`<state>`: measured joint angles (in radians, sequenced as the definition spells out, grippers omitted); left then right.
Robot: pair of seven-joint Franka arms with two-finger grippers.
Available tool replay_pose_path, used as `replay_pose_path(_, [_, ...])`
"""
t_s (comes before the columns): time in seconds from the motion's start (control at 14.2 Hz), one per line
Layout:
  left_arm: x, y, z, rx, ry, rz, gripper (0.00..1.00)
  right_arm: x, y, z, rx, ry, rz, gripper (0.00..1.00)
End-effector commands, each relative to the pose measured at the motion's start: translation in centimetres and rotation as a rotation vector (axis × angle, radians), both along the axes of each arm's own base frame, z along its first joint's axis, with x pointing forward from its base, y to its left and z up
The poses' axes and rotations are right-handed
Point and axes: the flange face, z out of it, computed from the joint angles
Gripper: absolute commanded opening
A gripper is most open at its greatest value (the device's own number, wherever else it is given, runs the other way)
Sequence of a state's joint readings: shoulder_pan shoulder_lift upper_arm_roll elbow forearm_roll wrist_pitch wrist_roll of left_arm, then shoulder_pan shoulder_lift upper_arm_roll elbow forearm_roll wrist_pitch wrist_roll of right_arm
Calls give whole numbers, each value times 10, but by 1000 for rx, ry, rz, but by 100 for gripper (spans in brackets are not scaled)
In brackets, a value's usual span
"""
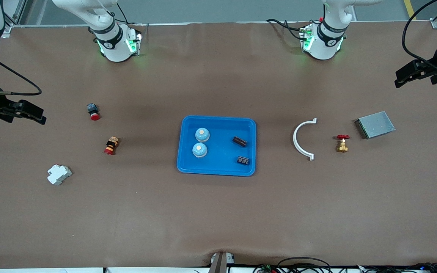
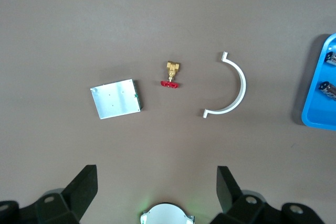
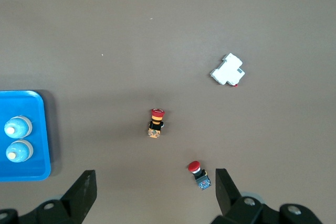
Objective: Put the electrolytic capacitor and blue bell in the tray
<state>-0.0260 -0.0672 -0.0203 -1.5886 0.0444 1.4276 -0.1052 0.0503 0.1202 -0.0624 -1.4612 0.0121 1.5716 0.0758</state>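
The bright-blue tray (image 1: pixel 222 167) lies at the middle of the table. In it stand two blue bells (image 1: pixel 202 134) (image 1: pixel 199 150) at the right arm's end. A dark capacitor (image 1: pixel 239 141) and a second small dark part (image 1: pixel 243 160) lie at its left arm's end. My left gripper (image 1: pixel 402 77) is open and empty, high over the left arm's end of the table. My right gripper (image 1: pixel 38 115) is open and empty, high over the right arm's end. The right wrist view shows the tray (image 3: pixel 39 135) and the bells (image 3: pixel 17 127). The left wrist view shows the tray's edge (image 2: pixel 315 114).
A white half-ring clamp (image 1: pixel 298 138), a brass valve with a red handle (image 1: pixel 342 143) and a grey metal box (image 1: pixel 376 124) lie toward the left arm's end. Two red-capped push buttons (image 1: pixel 93 112) (image 1: pixel 111 145) and a white breaker (image 1: pixel 59 174) lie toward the right arm's end.
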Motion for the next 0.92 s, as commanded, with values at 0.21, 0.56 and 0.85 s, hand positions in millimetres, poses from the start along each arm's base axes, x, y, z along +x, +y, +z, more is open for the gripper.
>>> replay_pose_path(0.21, [-25, -10, 5, -2, -28, -34, 100, -9, -24, 5, -8, -13, -27, 100])
replay_pose_path(0.56, [-24, -18, 1, -9, -29, -35, 100, -11, -22, 9, -9, -11, -26, 100])
replay_pose_path(0.85, [-22, -16, 7, -12, -44, -35, 100, -9, -21, 11, -8, -16, -23, 100])
